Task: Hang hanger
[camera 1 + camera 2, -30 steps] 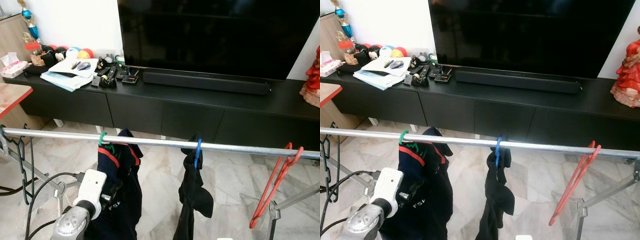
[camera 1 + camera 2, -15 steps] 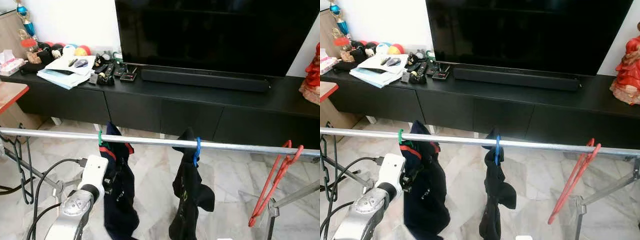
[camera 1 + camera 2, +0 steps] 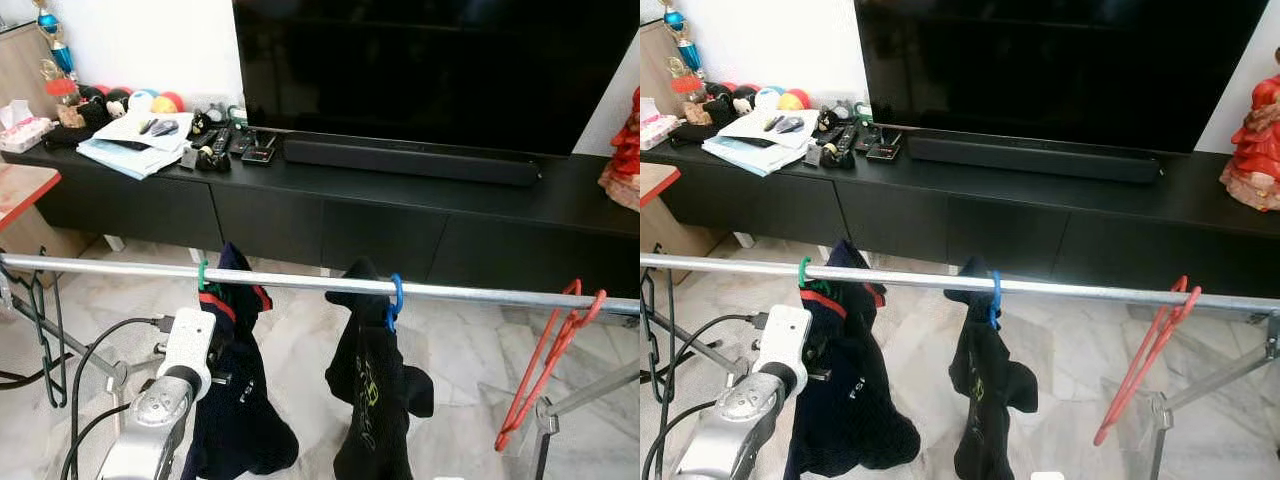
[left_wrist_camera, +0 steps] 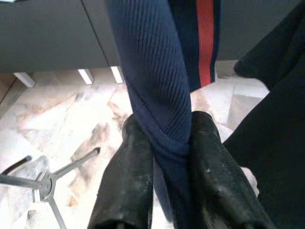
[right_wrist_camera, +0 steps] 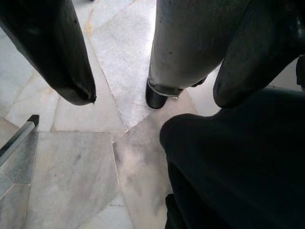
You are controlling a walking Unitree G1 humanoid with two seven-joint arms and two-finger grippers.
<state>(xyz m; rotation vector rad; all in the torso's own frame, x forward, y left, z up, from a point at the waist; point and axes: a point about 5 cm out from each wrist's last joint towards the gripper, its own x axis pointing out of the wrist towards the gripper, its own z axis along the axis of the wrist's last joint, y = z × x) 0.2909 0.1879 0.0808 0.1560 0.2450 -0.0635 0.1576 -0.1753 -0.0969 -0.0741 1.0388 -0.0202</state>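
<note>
Your left gripper (image 4: 164, 157) pinches the navy garment (image 3: 240, 400) between its fingers (image 4: 128, 186), above a pale marble floor (image 3: 1080, 350). In the right wrist view, your right gripper (image 5: 152, 100) is spread wide over the tiles. The garment's green hanger (image 3: 203, 275) hooks the metal rail (image 3: 480, 293), beside a blue hanger (image 3: 395, 300) and a red hanger (image 3: 545, 370). Behind stands a black TV cabinet (image 3: 330, 215). Printing on the clothes is unreadable.

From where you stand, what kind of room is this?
Most likely a home living room used for drying laundry: a big television on a long black cabinet, a marble-look floor, and clothes hung on a metal rail.
</note>
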